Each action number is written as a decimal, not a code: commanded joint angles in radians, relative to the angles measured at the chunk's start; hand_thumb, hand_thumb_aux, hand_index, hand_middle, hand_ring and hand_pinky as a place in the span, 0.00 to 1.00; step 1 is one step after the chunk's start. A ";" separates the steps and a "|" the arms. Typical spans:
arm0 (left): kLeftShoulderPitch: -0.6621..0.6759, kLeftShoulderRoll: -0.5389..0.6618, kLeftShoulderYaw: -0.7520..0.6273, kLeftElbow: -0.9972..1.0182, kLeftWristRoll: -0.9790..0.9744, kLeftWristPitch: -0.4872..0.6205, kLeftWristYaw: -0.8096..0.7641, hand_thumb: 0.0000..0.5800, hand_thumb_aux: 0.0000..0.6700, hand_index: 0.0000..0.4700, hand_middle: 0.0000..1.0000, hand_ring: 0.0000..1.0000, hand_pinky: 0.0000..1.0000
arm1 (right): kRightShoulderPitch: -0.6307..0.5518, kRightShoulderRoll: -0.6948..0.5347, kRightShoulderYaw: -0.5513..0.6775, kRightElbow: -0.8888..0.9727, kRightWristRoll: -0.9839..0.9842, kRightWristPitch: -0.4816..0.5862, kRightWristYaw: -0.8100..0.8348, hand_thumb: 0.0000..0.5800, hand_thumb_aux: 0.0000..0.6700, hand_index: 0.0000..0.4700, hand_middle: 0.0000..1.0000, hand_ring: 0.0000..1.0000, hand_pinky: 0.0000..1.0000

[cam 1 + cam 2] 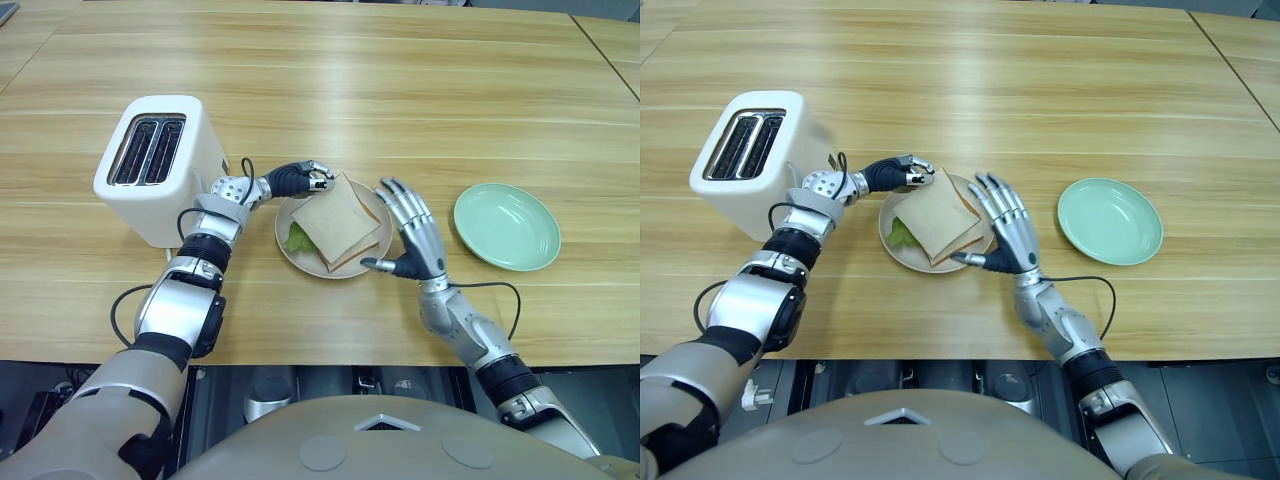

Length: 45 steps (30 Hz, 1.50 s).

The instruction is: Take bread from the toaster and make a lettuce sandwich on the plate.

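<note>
Plainly, the top slice (338,222) lies over lettuce (297,240) on the plate (300,260) mid-bench (350,90), its far corner touching the left hand (300,180), whose curled fingers seem to pinch it, while the right hand (418,240) moves beside the plate's right rim, fingers spread, holding nothing.

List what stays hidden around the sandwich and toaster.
Lettuce: both views, mostly covered by the top bread slice.
Toaster slots: both views, depths too dark to tell if bread remains.
Left robot hand: its contact with the bread corner is too small to judge.
</note>
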 commanded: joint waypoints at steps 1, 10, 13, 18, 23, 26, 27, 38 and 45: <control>-0.027 -0.014 -0.023 0.080 0.055 -0.012 0.055 1.00 1.00 0.98 1.00 1.00 1.00 | -0.021 -0.003 0.073 0.061 -0.063 0.033 0.035 0.00 0.00 0.00 0.00 0.00 0.00; -0.067 -0.050 -0.017 0.162 0.092 -0.015 0.110 1.00 1.00 0.98 1.00 1.00 1.00 | -0.078 0.012 0.211 0.230 -0.109 0.077 0.123 0.00 0.00 0.00 0.00 0.00 0.00; -0.073 -0.057 -0.017 0.173 0.104 -0.018 0.123 1.00 1.00 0.98 1.00 1.00 1.00 | -0.087 0.011 0.228 0.257 -0.102 0.082 0.135 0.00 0.00 0.00 0.00 0.00 0.00; -0.086 -0.063 -0.020 0.176 0.126 -0.036 0.169 0.90 0.68 0.66 0.77 0.77 0.77 | -0.095 0.006 0.244 0.288 -0.094 0.083 0.148 0.00 0.00 0.00 0.00 0.00 0.00; -0.123 -0.061 -0.033 0.182 0.175 -0.043 0.258 0.00 0.00 0.00 0.01 0.01 0.01 | -0.100 0.003 0.253 0.299 -0.089 0.085 0.152 0.00 0.00 0.00 0.00 0.00 0.00; -0.158 -0.055 -0.035 0.190 0.199 -0.042 0.322 0.00 0.00 0.00 0.00 0.00 0.00 | -0.107 0.000 0.259 0.305 -0.084 0.086 0.151 0.00 0.00 0.00 0.00 0.00 0.00; -0.178 -0.050 -0.032 0.193 0.205 -0.038 0.351 0.00 0.00 0.00 0.00 0.00 0.00 | -0.109 -0.001 0.261 0.307 -0.083 0.086 0.151 0.00 0.00 0.00 0.00 0.00 0.00; -0.258 -0.015 -0.052 0.225 0.264 0.007 0.528 0.00 0.00 0.00 0.00 0.00 0.00 | -0.116 -0.012 0.247 0.279 -0.040 0.058 0.136 0.00 0.00 0.00 0.00 0.00 0.00; -0.238 -0.007 0.049 0.164 0.147 -0.163 0.486 0.99 0.89 0.87 0.00 0.00 0.00 | -0.105 -0.037 0.160 0.135 0.039 0.018 0.074 0.00 0.00 0.00 0.00 0.00 0.00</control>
